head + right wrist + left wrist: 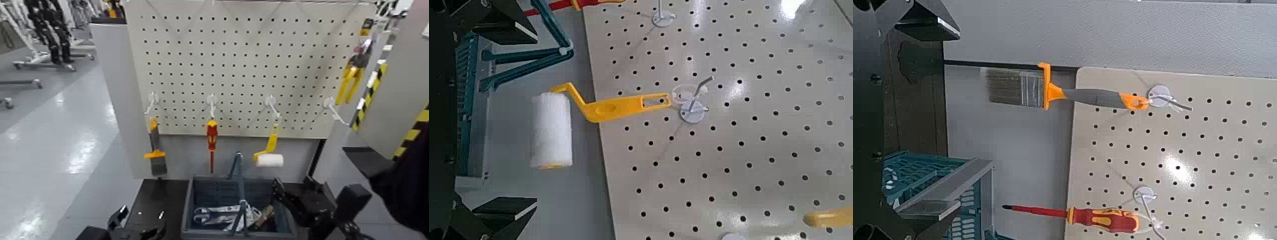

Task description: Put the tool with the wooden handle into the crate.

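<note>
- Your landmark is the crate [187, 217], standing on the dark table [150, 195] with its arched handle upright.
- Your trowel [260, 217] is already inside the crate, toward its right-hand side; you can see the tan handle, while the blade is hard to make out.
- Your right gripper [505, 120] is just right of the crate, its fingers spread wide with nothing between them.
- Your left gripper [937, 118] is to the left of the crate, also wide open and holding nothing.
- Inside the crate, left of the trowel, you have a blue-handled item [201, 216] among other things.
- Behind and above the crate, the pegboard [242, 64] carries your paintbrush [156, 150] to the left, the red-yellow screwdriver [212, 137] near the middle and the paint roller [270, 159] to the right.
</note>
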